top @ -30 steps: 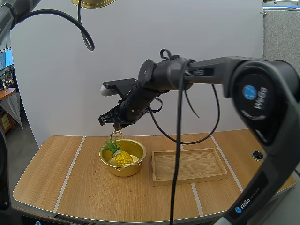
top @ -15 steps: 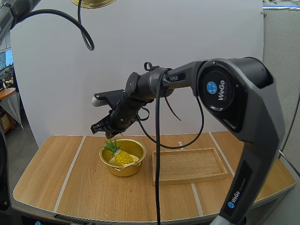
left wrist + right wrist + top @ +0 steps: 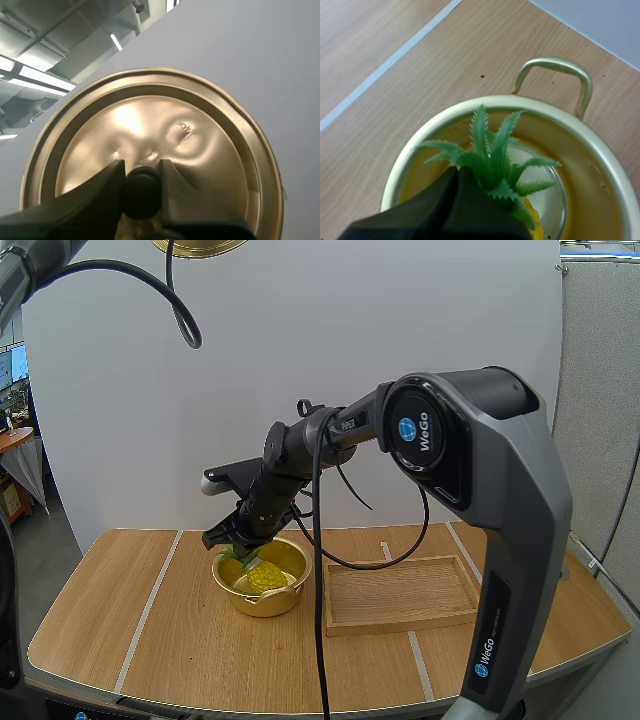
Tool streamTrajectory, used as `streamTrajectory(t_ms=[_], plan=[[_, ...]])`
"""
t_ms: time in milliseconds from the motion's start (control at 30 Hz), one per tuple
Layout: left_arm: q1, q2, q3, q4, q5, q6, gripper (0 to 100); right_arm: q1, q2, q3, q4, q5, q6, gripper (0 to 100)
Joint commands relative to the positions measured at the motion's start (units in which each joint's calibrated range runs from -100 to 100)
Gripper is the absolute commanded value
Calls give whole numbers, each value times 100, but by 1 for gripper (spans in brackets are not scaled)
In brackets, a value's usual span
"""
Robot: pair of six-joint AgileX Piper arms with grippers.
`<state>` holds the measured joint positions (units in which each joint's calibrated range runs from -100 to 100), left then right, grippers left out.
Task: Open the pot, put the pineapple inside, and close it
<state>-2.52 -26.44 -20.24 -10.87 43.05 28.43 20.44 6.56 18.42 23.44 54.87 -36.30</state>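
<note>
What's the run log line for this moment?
stage: pineapple in pot, lid off | left claw: shut on lid knob | right claw: shut, tips at pineapple leaves | pending: close pot

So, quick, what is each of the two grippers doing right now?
Left gripper: shut on the gold lid by its black knob.
Right gripper: shut, empty, tips at the pineapple leaves in the pot.

pineapple (image 3: 262, 576) in pot (image 3: 268, 606); tray (image 3: 400, 592) to R.
</note>
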Motion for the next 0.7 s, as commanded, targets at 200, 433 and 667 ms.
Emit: streamTrajectory(t_ms=[200,433,667], plan=[[-9,-45,-77,-48,-196,-24,0,6,-1,-20,-851,55,391,0],[-9,-45,-77,-48,-196,-24,0,-34,-1,302,-890,-79,391,0],[-9,-45,-77,-48,-196,-24,0,-34,-30,380,-856,-255,391,0]])
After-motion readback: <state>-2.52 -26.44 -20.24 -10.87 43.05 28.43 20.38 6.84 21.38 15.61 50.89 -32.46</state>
